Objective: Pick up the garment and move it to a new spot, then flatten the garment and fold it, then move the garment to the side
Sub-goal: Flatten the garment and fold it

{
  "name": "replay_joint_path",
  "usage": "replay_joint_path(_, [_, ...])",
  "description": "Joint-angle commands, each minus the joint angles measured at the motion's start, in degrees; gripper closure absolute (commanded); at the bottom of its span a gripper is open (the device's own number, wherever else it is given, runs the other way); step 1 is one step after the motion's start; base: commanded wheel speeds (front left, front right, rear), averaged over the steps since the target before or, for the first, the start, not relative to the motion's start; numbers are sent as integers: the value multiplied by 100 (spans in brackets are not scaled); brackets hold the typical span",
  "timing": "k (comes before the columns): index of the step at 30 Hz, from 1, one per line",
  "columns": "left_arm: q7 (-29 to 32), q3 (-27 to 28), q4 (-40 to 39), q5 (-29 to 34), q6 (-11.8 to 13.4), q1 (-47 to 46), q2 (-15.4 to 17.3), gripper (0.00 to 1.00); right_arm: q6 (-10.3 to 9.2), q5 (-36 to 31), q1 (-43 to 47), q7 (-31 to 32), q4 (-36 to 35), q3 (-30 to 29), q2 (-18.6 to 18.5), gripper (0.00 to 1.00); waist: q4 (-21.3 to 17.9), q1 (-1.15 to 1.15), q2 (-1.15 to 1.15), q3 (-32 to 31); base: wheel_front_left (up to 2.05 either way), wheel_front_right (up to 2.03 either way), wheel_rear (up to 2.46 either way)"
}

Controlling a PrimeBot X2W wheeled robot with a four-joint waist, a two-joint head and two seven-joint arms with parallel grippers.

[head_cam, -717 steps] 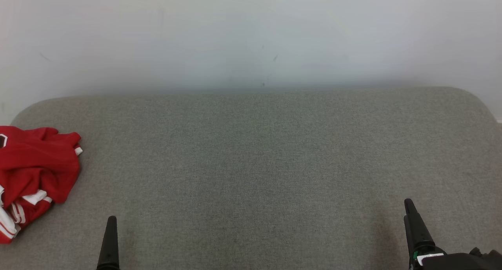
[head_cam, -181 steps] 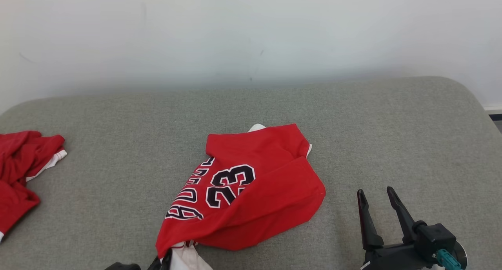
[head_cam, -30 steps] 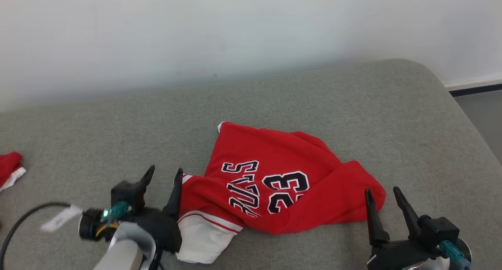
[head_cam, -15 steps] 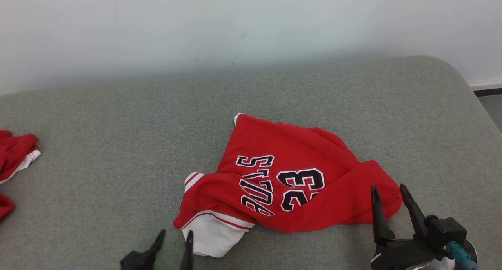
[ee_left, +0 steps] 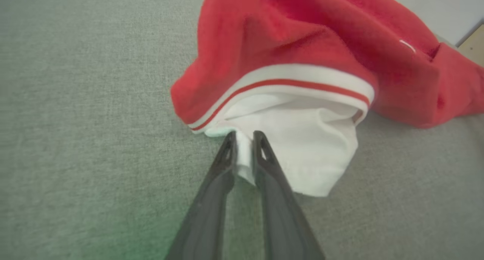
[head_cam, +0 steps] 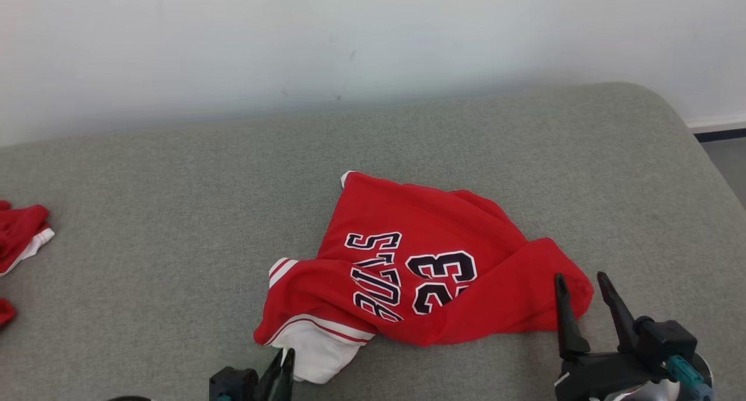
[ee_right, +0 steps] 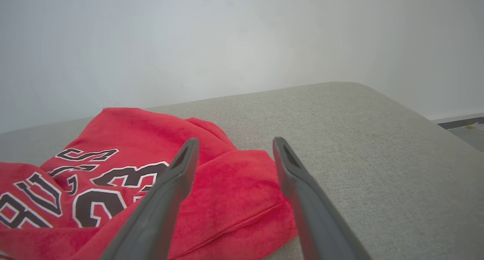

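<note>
The garment (head_cam: 408, 214) is a crumpled red jersey with a black "23" and a white inner layer, lying mid-surface on the grey cushion (head_cam: 175, 185). My left gripper (head_cam: 284, 357) sits at the garment's near-left corner. In the left wrist view the left gripper (ee_left: 244, 136) is shut on the white fabric edge of the garment (ee_left: 302, 37), with cloth pinched between the tips. My right gripper (head_cam: 580, 281) stands open at the garment's right end. In the right wrist view the right gripper (ee_right: 234, 144) frames the red hem of the garment (ee_right: 124, 127) without holding it.
Another red and white cloth (head_cam: 20, 232) lies at the far left edge of the cushion. A pale wall (head_cam: 373, 39) runs behind. The cushion's rounded right edge drops to a grey floor (head_cam: 725, 162).
The left gripper dropped from beside the garment's left sleeve to its near corner and closed on the white fabric. The right gripper stayed open. The camera shifted slightly.
</note>
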Motion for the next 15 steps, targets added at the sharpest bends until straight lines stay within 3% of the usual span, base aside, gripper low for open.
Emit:
replay_joint_path(1, [-42,6,-3,57,18,-57,10,100,-13,0,79,-4,-30,-30,-5,0,121,0,0,-26,0,0,0])
replay_joint_path(6, [-12,32,-423,123,193,146,147,100,-13,40,186,-4,-56,-60,31,0,496,0,0,-76,0,0,0])
replay_joint_path(15, [625,-21,-1968,80,730,986,505,100,-13,65,203,-4,-59,-65,89,0,1046,0,0,-122,0,0,0])
